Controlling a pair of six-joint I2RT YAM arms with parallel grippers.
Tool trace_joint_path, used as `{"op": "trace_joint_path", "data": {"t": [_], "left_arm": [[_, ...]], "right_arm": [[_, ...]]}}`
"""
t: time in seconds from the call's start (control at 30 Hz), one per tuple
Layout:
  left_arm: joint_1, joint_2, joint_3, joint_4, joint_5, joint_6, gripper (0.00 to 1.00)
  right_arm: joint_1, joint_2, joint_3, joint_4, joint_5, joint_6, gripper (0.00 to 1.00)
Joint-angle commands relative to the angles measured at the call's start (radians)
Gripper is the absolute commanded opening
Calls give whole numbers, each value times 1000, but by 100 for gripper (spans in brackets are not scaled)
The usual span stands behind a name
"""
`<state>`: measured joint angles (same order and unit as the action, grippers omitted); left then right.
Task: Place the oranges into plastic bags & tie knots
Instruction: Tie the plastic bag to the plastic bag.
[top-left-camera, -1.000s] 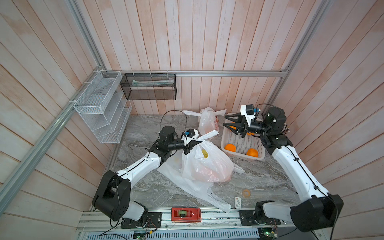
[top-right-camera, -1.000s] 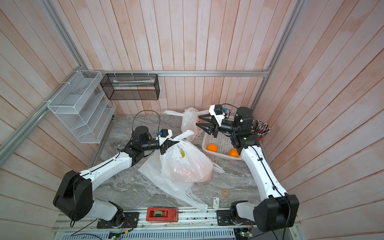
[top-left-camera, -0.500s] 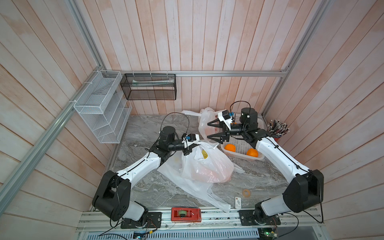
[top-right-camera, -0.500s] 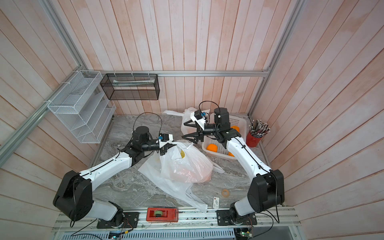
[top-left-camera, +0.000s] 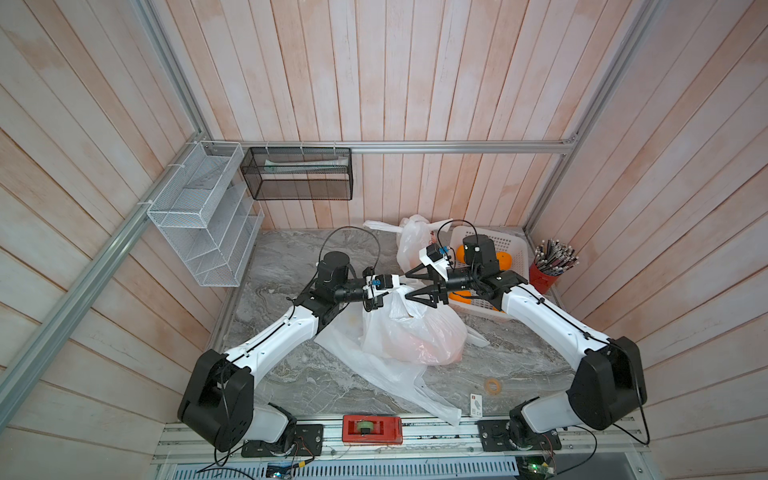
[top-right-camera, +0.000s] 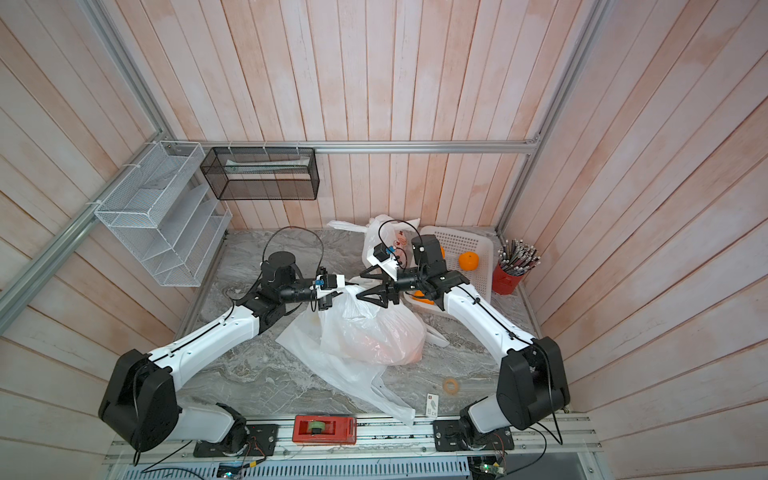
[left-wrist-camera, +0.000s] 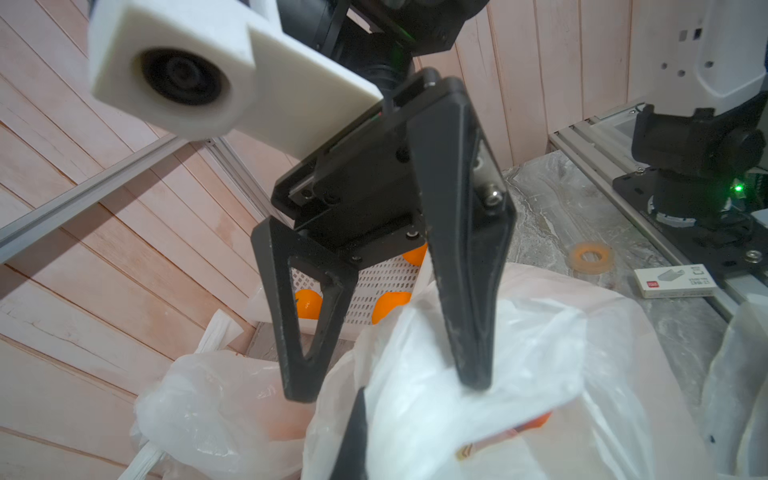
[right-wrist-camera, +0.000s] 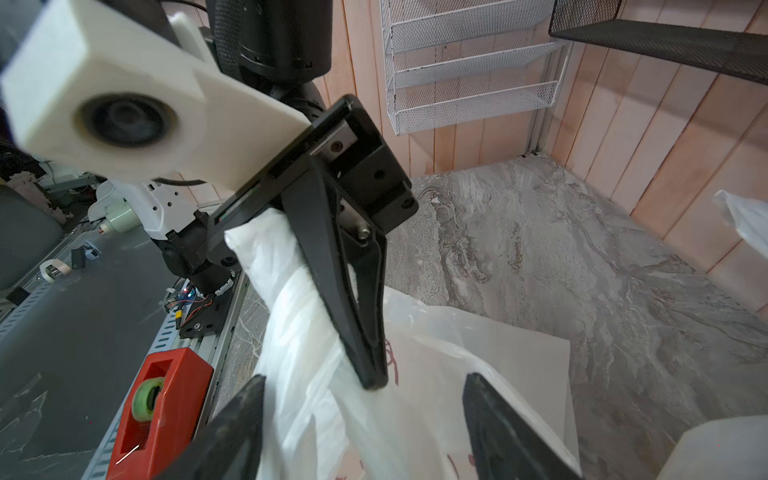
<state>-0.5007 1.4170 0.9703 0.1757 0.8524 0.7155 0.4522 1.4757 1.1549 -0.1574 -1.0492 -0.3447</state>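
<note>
Left claw (right-wrist-camera: 370, 374): pressed shut, pinching one twisted handle strip (right-wrist-camera: 286, 299) of filled bag (top-left-camera: 411, 336). Right claw (top-left-camera: 409, 286): spread wide, empty, tips just over the bag mouth, facing the left one.

Filled bag: mid-bench (top-left-camera: 291, 257), orange glow through the film, mouth not knotted yet, lying on flat empty bag (top-left-camera: 395, 382).

Risks, as judged:
- Closing right claw here likely grabs bag wall, not the second handle. Cause: loose film bunched right under the tips, second strip not clearly in sight.
- Film slipping out of the left pinch if hauled up against fruit weight. Then mouth drops and fruit can roll out.
- Dragging sideways may snag the empty bag underneath.

Counts:
- Claws: 2.
- Bags: 3. Filled one, flat one under it, third bag (top-left-camera: 411, 241) at the back just beside basket (top-left-camera: 511, 245); ends stick out sideways, knot too small to confirm.
- Oranges (top-right-camera: 468, 261): 4 visible in basket. Those inside bags not countable through film.
- Further out: 1 red pencil cup (top-left-camera: 546, 280), 1 tape ring (top-left-camera: 493, 386), 1 red dispenser (top-left-camera: 372, 430) on front rail, 2 wire racks (top-left-camera: 199, 216) on wall.
</note>
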Motion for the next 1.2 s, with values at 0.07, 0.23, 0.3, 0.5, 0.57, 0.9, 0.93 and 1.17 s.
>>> {"op": "trace_joint_path", "data": {"t": [0.07, 0.23, 0.3, 0.5, 0.57, 0.9, 0.93, 1.17], "left_arm": [[-11, -23, 16, 14, 0, 21, 0], [-15, -33, 21, 7, -9, 23, 0], [-15, -35, 23, -2, -12, 23, 0], [-27, -37, 31, -29, -64, 21, 0], [-38, -39, 38, -46, -112, 19, 0], [-89, -37, 120, -191, -288, -155, 0], [-94, -34, 124, -192, -296, -189, 0], [-101, -39, 102, -165, -391, -392, 5]], "right_arm": [[21, 57, 14, -50, 53, -17, 75], [37, 83, 29, -70, 88, -28, 69], [38, 90, 38, -81, 101, -28, 63], [38, 86, 48, -79, 128, -4, 30], [38, 77, 46, -66, 163, 17, 23], [61, -3, -5, 69, 610, 102, 6], [64, -13, -23, 106, 629, 110, 6], [106, -70, -168, 385, 779, 162, 6]]}}
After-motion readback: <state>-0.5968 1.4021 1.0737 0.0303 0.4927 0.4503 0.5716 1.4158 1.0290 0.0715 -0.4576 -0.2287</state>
